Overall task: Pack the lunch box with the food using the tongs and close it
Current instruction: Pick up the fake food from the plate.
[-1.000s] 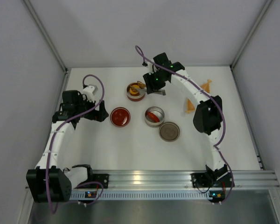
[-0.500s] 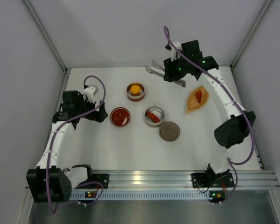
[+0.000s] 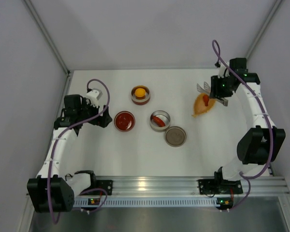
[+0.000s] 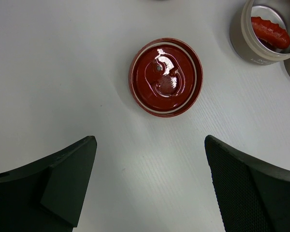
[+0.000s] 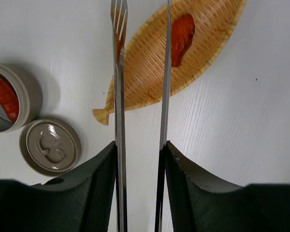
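My right gripper (image 3: 217, 89) (image 5: 140, 151) is shut on the slim metal tongs (image 3: 209, 92) (image 5: 118, 72). Their two arms stand slightly apart over the orange leaf-shaped dish (image 3: 199, 109) (image 5: 145, 77). A longish red piece of food (image 3: 205, 100) (image 5: 182, 34) lies on the dish just right of the tongs' right arm. A round orange-yellow lump (image 3: 140, 91) sits in the red-rimmed tin (image 3: 140, 98). Another red piece (image 3: 158, 120) (image 4: 269, 30) lies in the grey tin (image 3: 160, 126) (image 4: 241, 41). My left gripper (image 3: 102, 117) (image 4: 149, 142) is open and holds nothing, near the red lid (image 3: 124, 121) (image 4: 165, 76).
A grey lid (image 3: 175, 136) (image 5: 50, 146) lies flat in front of the grey tin. White walls enclose the table on the left, back and right. The arm bases and a metal rail (image 3: 150, 186) line the near edge.
My right arm swung right with the tongs, from the red-rimmed tin to above the dish. The orange-yellow lump now shows in that tin. The left arm stayed still.
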You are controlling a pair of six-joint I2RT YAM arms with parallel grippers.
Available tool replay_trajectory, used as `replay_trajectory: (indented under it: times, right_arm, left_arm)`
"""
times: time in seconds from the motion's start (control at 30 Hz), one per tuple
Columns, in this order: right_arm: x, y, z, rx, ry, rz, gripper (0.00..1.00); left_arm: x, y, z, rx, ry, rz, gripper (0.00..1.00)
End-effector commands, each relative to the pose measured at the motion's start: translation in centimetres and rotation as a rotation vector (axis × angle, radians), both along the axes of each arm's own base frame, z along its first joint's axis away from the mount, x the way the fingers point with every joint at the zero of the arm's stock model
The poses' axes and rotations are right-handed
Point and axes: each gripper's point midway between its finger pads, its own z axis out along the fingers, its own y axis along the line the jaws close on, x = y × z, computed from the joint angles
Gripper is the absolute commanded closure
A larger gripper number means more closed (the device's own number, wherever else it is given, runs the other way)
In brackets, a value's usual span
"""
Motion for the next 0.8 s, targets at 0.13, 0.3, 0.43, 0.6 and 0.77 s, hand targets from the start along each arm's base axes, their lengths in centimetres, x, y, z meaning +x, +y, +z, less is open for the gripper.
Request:
replay_trajectory:
  times: [0.13,0.3,0.43,0.6,0.77]
  right_arm:
    - [-1.4,-1.7,0.0,-0.051,-0.017,-0.06,0.59]
    - [-1.2,-2.7,-2.0,-0.06,0.012,-0.084,0.58]
    - [-1.1,-3.3,-2.9,-0.06,0.028,-0.092,0.59]
    - [-1.3,-3.9,-3.5,-0.063,0.032,-0.106,0.59]
    - [-1.4,-4.1,-4.0,-0.07,0.041,-0.108,0.58]
  left_arm:
    - [0.5,-0.2,0.5,-0.017,-0.049,0.003,0.02]
    - [0.6,-0.2,0.6,-0.011,-0.063,0.001,0.02]
    - [0.4,-0.2,0.4,-0.006,-0.058,-0.005,0.02]
    - [0.5,-0.1,0.4,-0.002,-0.06,-0.005,0.02]
    - [0.6,-0.1,0.4,-0.004,-0.059,-0.007,0.02]
